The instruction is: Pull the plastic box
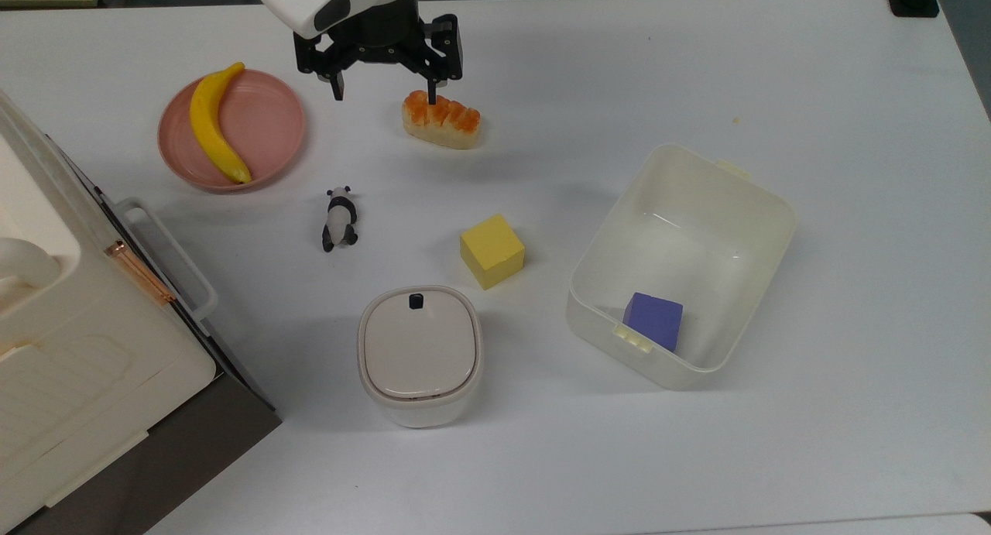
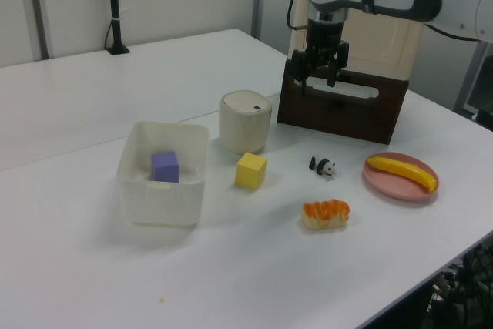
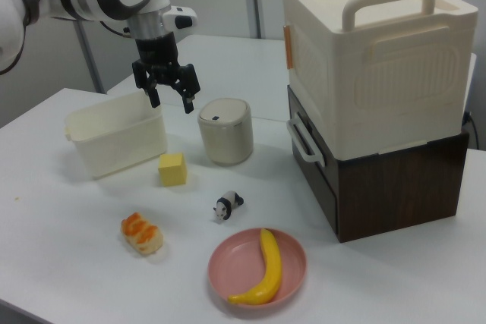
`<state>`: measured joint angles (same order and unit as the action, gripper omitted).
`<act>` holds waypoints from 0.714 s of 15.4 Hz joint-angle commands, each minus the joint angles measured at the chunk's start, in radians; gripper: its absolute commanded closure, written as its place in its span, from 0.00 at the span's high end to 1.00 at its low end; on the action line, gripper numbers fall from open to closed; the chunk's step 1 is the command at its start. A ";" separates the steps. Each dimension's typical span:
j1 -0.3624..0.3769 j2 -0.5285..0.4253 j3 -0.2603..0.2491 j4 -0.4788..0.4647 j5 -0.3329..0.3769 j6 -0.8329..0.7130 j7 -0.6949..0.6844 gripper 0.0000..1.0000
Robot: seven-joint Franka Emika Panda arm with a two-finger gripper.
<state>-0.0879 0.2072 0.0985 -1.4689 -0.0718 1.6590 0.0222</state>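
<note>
The gripper point(image 1: 384, 92) hangs with its fingers spread wide and empty, pointing straight down from a vertical wrist, high above the table point(image 1: 813, 70) near the far edge in the top view, above and beside the sushi-shaped toy point(image 1: 440, 120). The plastic box point(image 1: 762, 210) sits well apart, toward the top view's right, open-topped and skewed to the table edges, with a purple cube point(image 1: 653, 320) in its near corner. The approach is judged barely begun. To pull well, the arm should cross above the yellow cube point(image 1: 492, 251), descend with one finger inside the wall and one outside, close on the thick rim away from the latch tabs, and draw low and steadily so the tub slides without tipping. The lidded white container point(image 1: 419, 354) is judged clear of that route.
</note>
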 commanded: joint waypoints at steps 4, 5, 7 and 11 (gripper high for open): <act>0.000 -0.043 -0.011 -0.027 0.014 0.005 0.013 1.00; 0.000 -0.043 -0.013 -0.027 0.010 0.007 0.010 1.00; 0.007 -0.031 -0.010 -0.025 0.007 0.022 0.010 1.00; 0.034 -0.034 0.001 -0.030 0.026 0.036 0.015 1.00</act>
<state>-0.0847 0.1956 0.1010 -1.4710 -0.0706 1.6660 0.0224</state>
